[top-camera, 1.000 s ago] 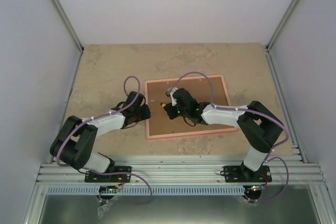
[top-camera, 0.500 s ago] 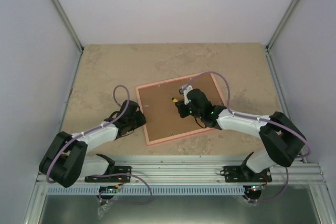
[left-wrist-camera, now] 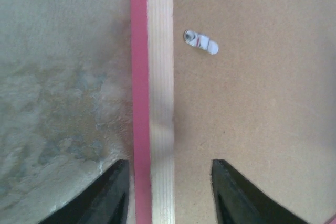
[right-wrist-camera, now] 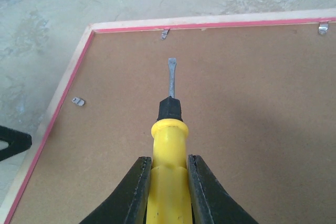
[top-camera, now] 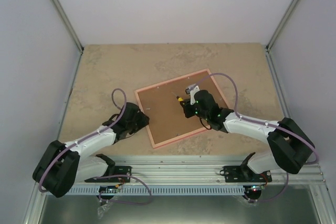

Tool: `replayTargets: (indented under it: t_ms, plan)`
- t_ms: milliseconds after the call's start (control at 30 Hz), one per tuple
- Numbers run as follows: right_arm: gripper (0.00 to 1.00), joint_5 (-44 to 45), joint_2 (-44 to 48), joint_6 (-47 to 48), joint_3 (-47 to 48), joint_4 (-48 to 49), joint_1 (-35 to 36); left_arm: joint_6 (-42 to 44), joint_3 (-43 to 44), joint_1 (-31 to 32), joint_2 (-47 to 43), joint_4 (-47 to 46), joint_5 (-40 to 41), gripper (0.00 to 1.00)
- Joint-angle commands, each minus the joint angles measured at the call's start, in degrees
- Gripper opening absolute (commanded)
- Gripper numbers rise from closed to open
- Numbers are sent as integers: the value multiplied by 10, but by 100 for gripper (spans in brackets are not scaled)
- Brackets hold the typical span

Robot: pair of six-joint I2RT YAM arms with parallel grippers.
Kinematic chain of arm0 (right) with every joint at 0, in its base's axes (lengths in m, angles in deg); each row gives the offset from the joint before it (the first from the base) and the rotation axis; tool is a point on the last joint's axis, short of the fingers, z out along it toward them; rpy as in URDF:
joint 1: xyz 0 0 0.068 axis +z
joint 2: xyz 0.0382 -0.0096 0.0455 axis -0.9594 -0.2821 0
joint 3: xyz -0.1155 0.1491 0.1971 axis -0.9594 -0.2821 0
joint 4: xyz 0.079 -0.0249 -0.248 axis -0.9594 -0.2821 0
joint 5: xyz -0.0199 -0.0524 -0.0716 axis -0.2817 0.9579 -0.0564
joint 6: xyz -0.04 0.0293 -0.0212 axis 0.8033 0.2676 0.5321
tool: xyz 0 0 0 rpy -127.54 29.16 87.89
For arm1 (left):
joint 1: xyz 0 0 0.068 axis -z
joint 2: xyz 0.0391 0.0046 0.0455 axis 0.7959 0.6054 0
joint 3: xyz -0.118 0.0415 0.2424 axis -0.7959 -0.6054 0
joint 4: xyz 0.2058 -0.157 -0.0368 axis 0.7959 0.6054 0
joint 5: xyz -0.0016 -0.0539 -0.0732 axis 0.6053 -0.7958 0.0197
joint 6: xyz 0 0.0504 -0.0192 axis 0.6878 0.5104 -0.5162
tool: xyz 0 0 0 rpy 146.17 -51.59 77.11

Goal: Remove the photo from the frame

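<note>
The mottled beige counter (top-camera: 105, 72) carries the pink frame (top-camera: 163, 116), which lies flat near the counter's middle, brown back upward, askew to the counter's edges.

**Clearance around the frame**

We see open table (top-camera: 157, 59) beyond the frame (top-camera: 163, 114) and to its left (walls (top-camera: 31, 51) close in on both sides). Over the frame's back, the right gripper (right-wrist-camera: 169, 182) clamped on the screwdriver (right-wrist-camera: 169, 129) blocks the middle. The left gripper (left-wrist-camera: 168, 198) straddles the frame's left edge, jaws apart, its board-side finger (left-wrist-camera: 236, 200) clear of the wood. Small clips (right-wrist-camera: 165, 34) sit along the rim.
</note>
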Motion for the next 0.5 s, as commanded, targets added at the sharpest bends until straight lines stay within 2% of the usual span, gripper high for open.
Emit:
replayTargets:
  t_ms: [0, 200, 367, 467]
  plan:
    - [0, 0, 25, 5, -12, 22, -4, 58, 74, 2, -7, 107, 56, 51]
    - [0, 14, 49, 7, -27, 28, -5, 194, 234, -2, 73, 221, 149, 70]
    - [0, 33, 72, 13, -41, 32, -6, 331, 404, -33, 193, 292, 124, 79]
    - [0, 37, 81, 13, -48, 39, -6, 394, 485, -55, 264, 331, 89, 80]
